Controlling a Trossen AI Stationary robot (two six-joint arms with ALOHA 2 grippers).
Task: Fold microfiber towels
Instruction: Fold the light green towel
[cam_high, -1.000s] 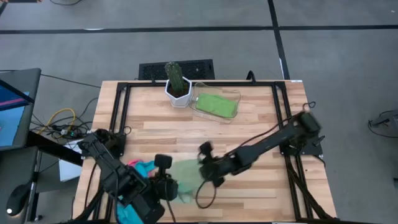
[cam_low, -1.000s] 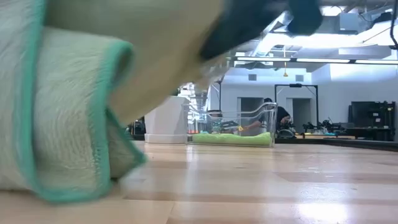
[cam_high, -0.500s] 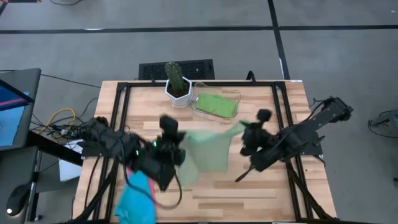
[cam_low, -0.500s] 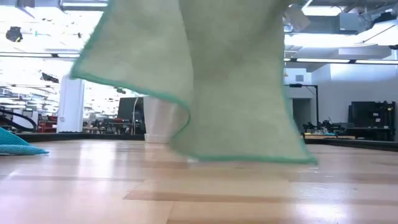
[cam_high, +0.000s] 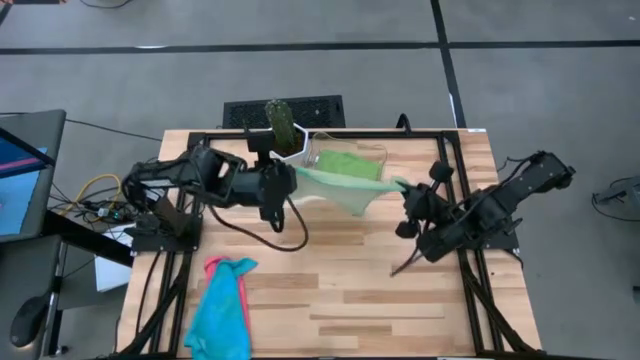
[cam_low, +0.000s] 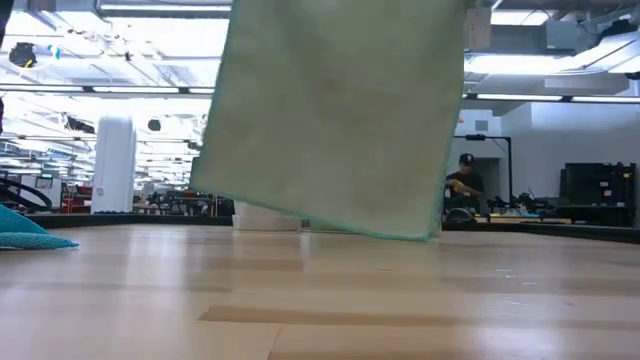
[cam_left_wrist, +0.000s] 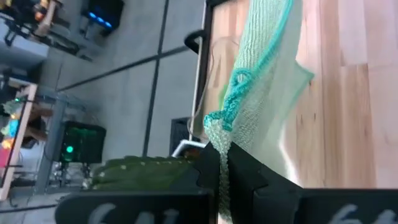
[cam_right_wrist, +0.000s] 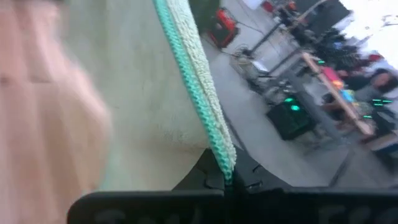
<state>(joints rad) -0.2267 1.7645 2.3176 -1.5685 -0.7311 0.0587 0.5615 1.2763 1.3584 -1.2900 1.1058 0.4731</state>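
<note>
A light green microfiber towel (cam_high: 345, 188) hangs spread between my two grippers over the far half of the table. In the low view the towel (cam_low: 330, 120) hangs as a flat sheet, its lower edge clear of the wood. My left gripper (cam_high: 290, 180) is shut on its left upper corner. My right gripper (cam_high: 405, 188) is shut on its right upper corner. A turquoise towel (cam_high: 220, 310) lies crumpled on the table near the front left, with a bit of pink cloth (cam_high: 214, 265) at its far end. Another green towel (cam_high: 348, 168) lies in the clear tray. My left gripper pinches the towel's corner (cam_left_wrist: 217, 134) between its two fingers, right at the teal-stitched hem. The fingers come from the table's left, slanting downward. The cloth runs away from them nearly taut and hangs clear of the table. My right gripper pinches the opposite corner (cam_right_wrist: 224, 155) at the teal hem between its two fingers. It comes from the table's right, slanting a little downward. The towel hangs below and away from it, off the table.
A white pot with a cactus (cam_high: 283, 130) and the clear plastic tray (cam_high: 378, 156) stand at the far edge, just behind the hanging towel. A black frame (cam_high: 200, 150) runs round the table. Bare wood (cam_high: 380, 300) lies at the front right.
Both grippers have risen from the front left of the table and gone toward the far edge, my right one swinging off to the right. The green towel has come up off the pile and now hangs spread out between them. The turquoise towel has stayed on the table.
</note>
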